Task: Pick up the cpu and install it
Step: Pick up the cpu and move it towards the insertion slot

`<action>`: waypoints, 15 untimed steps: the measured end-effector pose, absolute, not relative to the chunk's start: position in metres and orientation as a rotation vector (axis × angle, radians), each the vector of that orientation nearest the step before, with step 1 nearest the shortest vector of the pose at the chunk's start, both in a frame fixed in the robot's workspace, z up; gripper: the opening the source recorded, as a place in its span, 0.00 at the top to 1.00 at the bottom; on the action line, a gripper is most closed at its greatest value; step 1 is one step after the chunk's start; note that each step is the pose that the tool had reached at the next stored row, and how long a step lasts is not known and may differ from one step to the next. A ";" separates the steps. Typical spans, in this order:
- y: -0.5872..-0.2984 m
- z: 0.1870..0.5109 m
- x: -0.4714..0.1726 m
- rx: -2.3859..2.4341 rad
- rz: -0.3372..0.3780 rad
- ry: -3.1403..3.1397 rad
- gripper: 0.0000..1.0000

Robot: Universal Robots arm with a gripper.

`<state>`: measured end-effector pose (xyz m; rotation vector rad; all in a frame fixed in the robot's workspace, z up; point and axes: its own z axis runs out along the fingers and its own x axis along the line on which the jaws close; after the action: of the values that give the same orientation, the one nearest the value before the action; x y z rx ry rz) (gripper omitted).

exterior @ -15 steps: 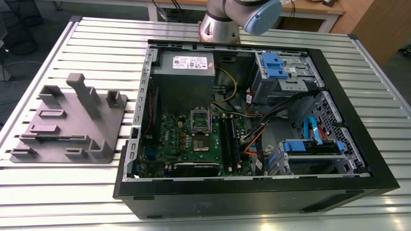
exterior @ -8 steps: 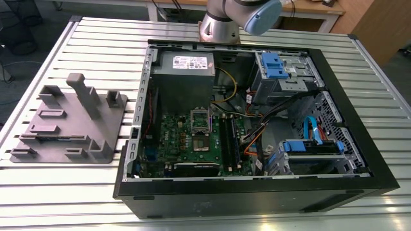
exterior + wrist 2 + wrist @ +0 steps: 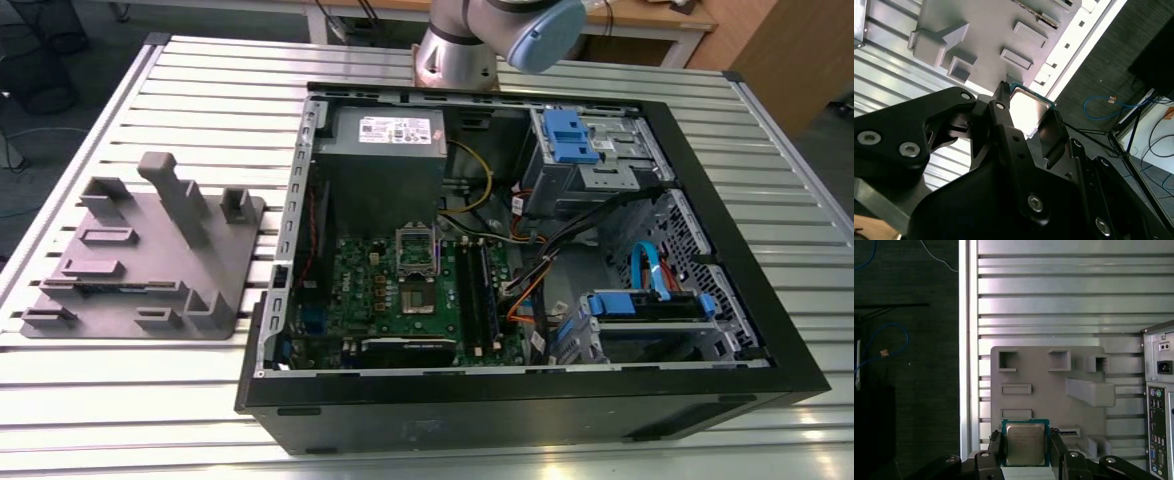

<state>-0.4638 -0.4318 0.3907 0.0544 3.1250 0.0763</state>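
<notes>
- Your black end effector [image 3: 1025, 441] pinches the small square silvery-grey cpu [image 3: 1025, 446], well clear of the grey plastic fixture plate [image 3: 1046, 390].
- Keep the chip level and firmly held.

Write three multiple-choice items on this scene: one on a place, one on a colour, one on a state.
1. In the exterior view, where does the grey fixture lie relative to the computer case?
A. on that view's left of it
B. inside it
C. on that view's right of it

2. The drive brackets in the case are
A. red
B. blue
C. yellow

3. The cpu is
A. lying in a fixture pocket
B. dropped inside the case
C. held by the gripper

Answers:
1 A: the fixture sits on the slatted table, beside the case's wall on that side.
2 B: they show bright blue.
3 C: in both wrist views the jaws press on its two sides.
</notes>
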 end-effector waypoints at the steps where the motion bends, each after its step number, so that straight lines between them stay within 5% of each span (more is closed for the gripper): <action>1: -0.432 0.391 -0.463 0.054 0.077 3.125 0.53; 15: -0.432 0.390 -0.442 0.055 0.077 3.125 0.53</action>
<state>-0.4418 -0.4318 0.3903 0.0546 3.1250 0.0766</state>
